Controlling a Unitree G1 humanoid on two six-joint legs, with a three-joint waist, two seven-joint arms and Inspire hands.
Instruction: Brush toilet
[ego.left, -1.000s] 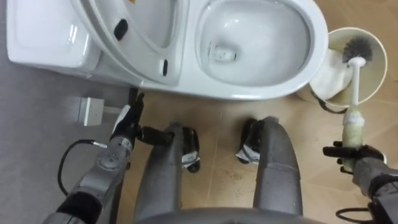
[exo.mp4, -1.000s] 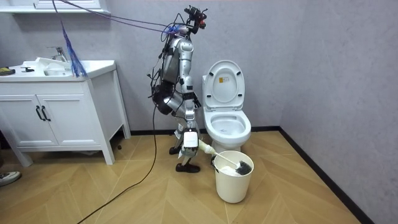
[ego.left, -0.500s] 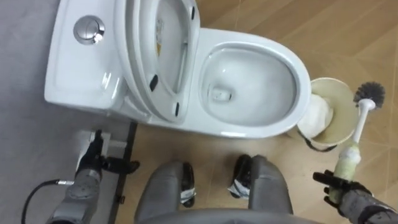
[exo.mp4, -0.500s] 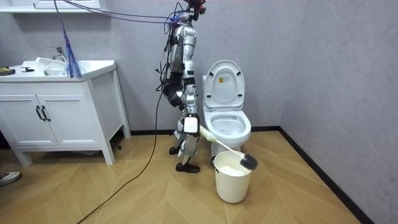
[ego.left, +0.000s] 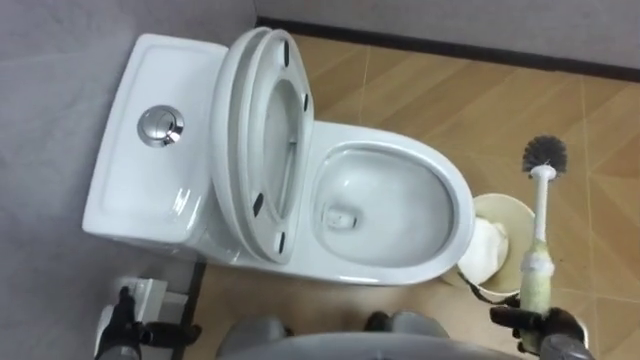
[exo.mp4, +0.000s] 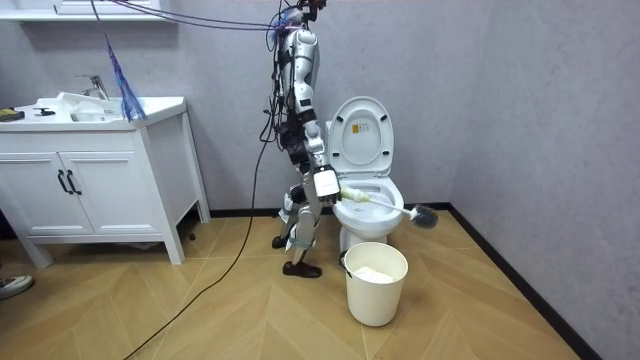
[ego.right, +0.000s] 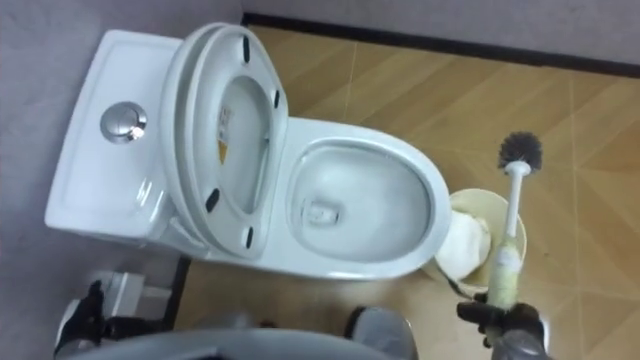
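Robot stood upright on the wooden floor (ego.left: 470, 95), close beside the toilet (ego.left: 455, 190), on the room view's left of it. Grey wall (exo.mp4: 520, 110) behind, with a dark skirting strip (ego.left: 450, 45) along its foot. White cabinet (exo.mp4: 90, 185) with a basin stood against the wall at the room view's left.

Toilet lid (ego.left: 262, 150) and seat were raised against the tank (ego.left: 125, 195), round flush button (ego.left: 160, 126) on the tank's top. Bowl open, some water at its bottom.

Right hand (ego.left: 545, 325) at the lower right edge of the eye view, fingers clenched round the thick pale end of the brush (ego.left: 540, 235). The brush was off the floor. Its white shaft ran away from the hand across the far edge of the bucket (ego.left: 503, 200), and the dark bristle head hung over bare floor beyond the bucket's rim. In the room view the brush lay roughly level across the front rim of the bowl, its head past the toilet on the room view's right.

Cream bucket stood on the floor just beside the bowl's front, white wad (ego.left: 485, 250) inside.

Left hand (ego.left: 122, 325) low at the lower left edge, next to a small white box (ego.left: 150, 293) on the wall by the tank; finger state could not be told.
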